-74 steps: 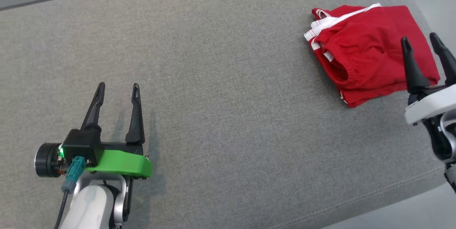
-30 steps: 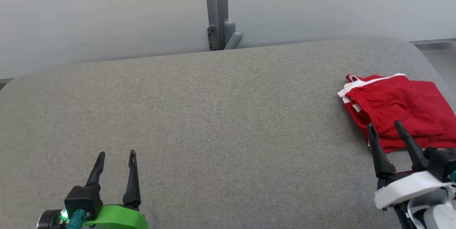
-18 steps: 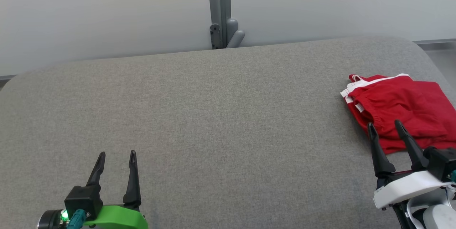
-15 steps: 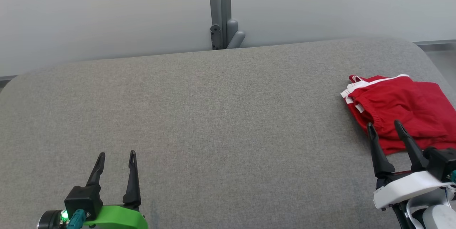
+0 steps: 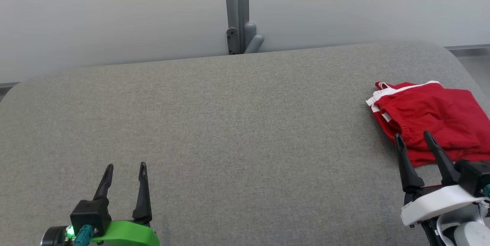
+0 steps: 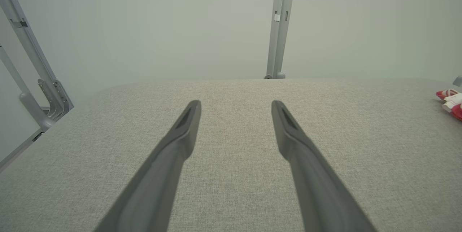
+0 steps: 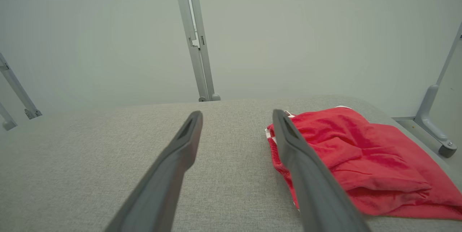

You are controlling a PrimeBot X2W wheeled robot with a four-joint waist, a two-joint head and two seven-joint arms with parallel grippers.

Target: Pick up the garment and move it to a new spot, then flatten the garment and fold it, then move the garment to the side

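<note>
**Garment looking folded and parked on the right, both claws empty**

Head view: the garment (image 5: 432,119) is lying in a compact red bundle at the far right of the grey pad (image 5: 229,123), with white trim (image 5: 377,96) showing along its left edge. The right gripper (image 5: 412,135) is hanging just beside its near edge, jaws standing wide and gripping nothing. The left gripper (image 5: 126,165) is sitting well apart at the lower left, also spread wide and empty.

Left wrist view: the fingers (image 6: 173,160) are pointing across bare pad, and a sliver of the garment (image 6: 451,102) is peeking in at the right edge.

Right wrist view: the garment (image 7: 361,152) is lying ahead and to the right of the open jaws. One finger is overlapping it in the picture. It's probably not touching, but this low angle is making that hard to call.

Progress-wise, I'm reading it as folded and set to the side. Nothing much is looking left, except maybe backing the arms off.
</note>
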